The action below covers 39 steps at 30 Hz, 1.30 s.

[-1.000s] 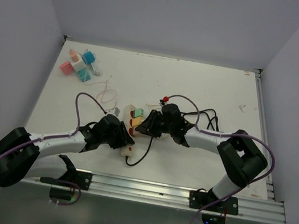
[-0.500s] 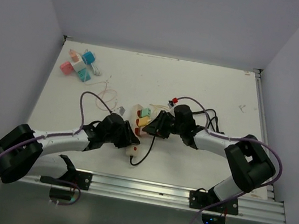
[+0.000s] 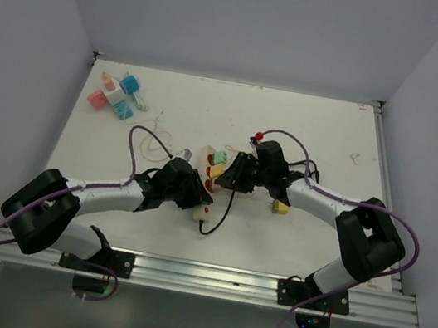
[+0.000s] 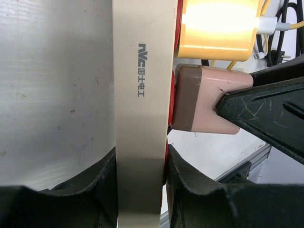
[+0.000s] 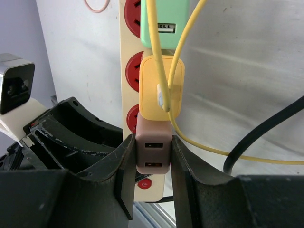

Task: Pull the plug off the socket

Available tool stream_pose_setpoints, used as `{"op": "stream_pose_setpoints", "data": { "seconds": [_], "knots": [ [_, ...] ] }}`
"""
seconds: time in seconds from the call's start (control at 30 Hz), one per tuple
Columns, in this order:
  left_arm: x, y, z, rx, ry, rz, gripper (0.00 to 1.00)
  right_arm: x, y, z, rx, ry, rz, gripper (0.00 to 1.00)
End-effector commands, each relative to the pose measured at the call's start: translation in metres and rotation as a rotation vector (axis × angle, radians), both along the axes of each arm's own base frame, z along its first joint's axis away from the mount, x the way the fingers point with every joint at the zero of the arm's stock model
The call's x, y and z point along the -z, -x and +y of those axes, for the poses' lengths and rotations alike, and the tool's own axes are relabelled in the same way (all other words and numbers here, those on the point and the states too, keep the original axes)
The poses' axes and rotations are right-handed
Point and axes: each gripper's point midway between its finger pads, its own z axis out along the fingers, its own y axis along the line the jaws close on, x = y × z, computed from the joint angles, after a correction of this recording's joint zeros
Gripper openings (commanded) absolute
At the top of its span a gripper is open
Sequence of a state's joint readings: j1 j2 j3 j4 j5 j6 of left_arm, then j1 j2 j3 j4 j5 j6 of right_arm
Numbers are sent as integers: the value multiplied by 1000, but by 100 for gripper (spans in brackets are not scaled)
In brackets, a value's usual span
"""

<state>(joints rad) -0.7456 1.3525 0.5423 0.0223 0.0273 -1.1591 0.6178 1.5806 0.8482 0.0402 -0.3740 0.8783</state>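
1. My right end effector [image 5: 153, 156] is closed narrow on the pink plug [image 5: 153, 147], with one finger against each side of it. In the left wrist view, the plug's brown base sits against the face of the power strip [image 4: 140, 95].

2. My left end effector [image 4: 141, 175] clamps the power strip across its width, at the strip's 6 o'clock end in that view. The pink plug projects toward 3 o'clock, just beyond these fingers.

3. In the right wrist view, a yellow plug [image 5: 159, 90] sits at 12 o'clock, touching the pink plug. A green plug [image 5: 166, 21] sits beyond it. A yellow cable [image 5: 199, 142] hangs across both.

4. In the top view, the strip lies mid-surface [image 3: 325, 131]. A cluster of coloured adapters [image 3: 115, 94] lies well apart at 10 o'clock.

5. Compared with 0.5 s ago, both end effectors and the strip have shifted slightly toward 12 o'clock. Both grips are unchanged.
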Motion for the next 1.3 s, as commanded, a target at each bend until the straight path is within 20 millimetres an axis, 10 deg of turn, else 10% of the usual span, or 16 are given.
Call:
{"op": "stream_pose_setpoints", "data": {
  "seconds": [0.0, 0.4, 0.73, 1.0, 1.27],
  "knots": [
    [70, 15, 97, -210, -422, 153, 0, -43, -16, -12, 2, -54, -122, 0],
    [66, -16, 106, -197, -450, 131, 0, -12, -15, -35, -4, -231, -70, 0],
    [70, -22, 105, -179, -470, 117, 0, -44, -35, -47, 60, -99, -104, 0],
    [46, -31, 92, -141, -386, 24, 0, -46, -32, -111, 227, -66, -181, 0],
    [23, -36, 73, -40, -300, -75, 0, 1, 10, -142, 216, 12, -88, 0]
  ]
}}
